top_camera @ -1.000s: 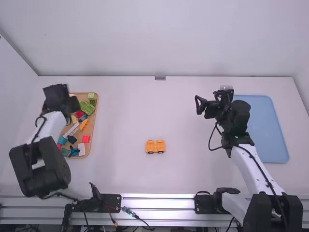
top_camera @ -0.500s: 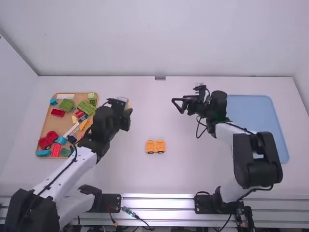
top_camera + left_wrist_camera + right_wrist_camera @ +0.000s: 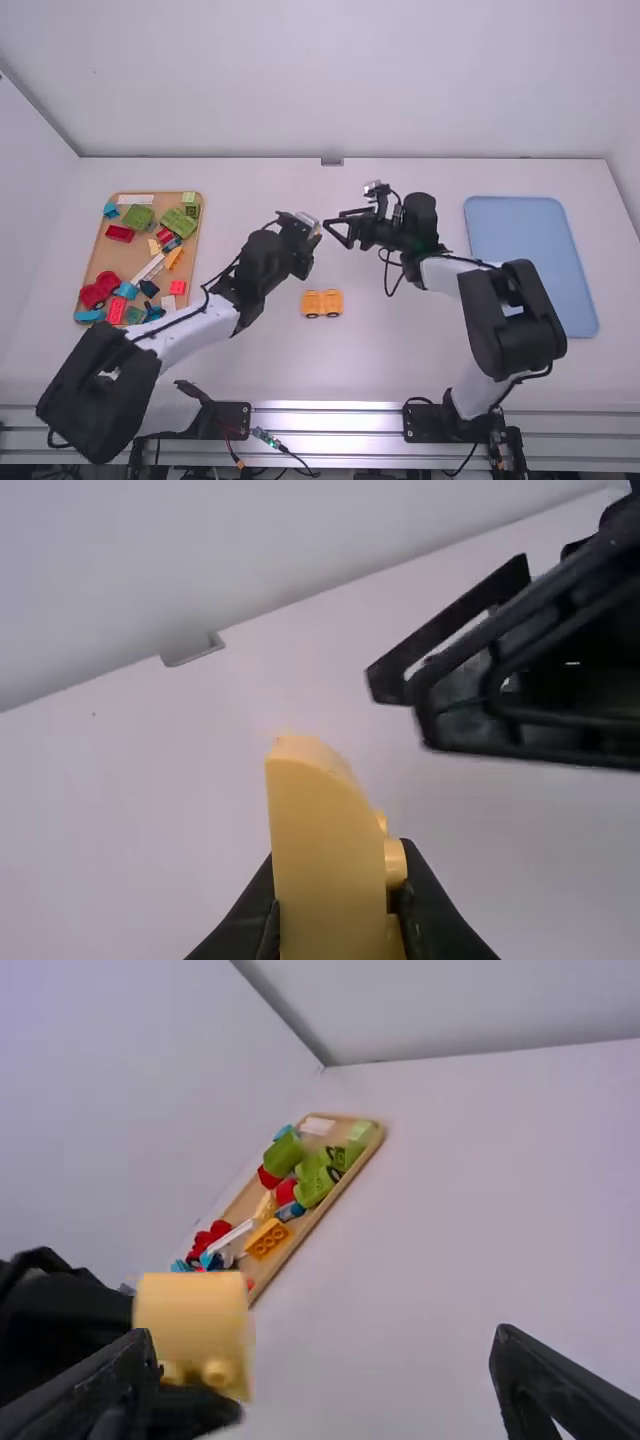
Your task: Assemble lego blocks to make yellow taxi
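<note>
Mid-table in high view, left gripper (image 3: 308, 229) now swung over from parts tray (image 3: 108, 257) at 9 o'clock, right gripper (image 3: 336, 222) nearer too. Handover or regrip next, imo. Orange wheeled base (image 3: 322, 303) waits at 6 on white table (image 3: 385, 355); blue tray (image 3: 530, 250) at 3, pale wall (image 3: 320, 80) at 12.

Left wrist view: left pincer clamped on yellow block (image 3: 325, 850).

Right wrist view: right pincer wide apart, empty.

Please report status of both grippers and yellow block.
Left gripper: shut on curved pale-yellow plastic block. Right gripper: open, near it, empty. Orange wheeled block base: on table.
</note>
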Robot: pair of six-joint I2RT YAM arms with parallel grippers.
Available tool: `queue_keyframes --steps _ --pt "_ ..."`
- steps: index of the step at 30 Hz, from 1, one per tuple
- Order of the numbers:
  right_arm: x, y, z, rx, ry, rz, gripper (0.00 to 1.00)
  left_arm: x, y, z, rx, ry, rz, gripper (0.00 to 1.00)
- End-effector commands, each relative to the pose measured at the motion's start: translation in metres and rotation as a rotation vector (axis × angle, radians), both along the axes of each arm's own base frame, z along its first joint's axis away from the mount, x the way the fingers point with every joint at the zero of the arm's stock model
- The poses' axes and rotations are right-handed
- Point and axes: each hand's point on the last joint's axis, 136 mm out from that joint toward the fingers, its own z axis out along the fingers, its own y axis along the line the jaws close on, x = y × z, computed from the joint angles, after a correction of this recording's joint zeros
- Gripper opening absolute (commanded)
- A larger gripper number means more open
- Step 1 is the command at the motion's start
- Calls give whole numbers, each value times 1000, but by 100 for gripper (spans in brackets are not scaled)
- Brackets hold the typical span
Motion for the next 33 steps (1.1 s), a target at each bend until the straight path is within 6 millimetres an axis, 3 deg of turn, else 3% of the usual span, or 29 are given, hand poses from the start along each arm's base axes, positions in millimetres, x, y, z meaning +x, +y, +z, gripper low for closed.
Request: queue_keyframes --steps 1,6,19,29,33 --pt "5 6 5 6 -10 1 82 6 1 -10 12 7 20 2" --pt "1 13 4 -2 -18 9 77 11 -11 -8 -20 15 -7 2" --pt "3 16 -2 -22 -1 -21 75 17 -14 4 -43 -18 -6 2" --pt "-5 28 -2 -30 -25 13 59 12 -25 8 -62 -25 -73 2" --pt "-9 32 3 -14 -37 39 59 12 -25 7 -37 -35 -84 2"
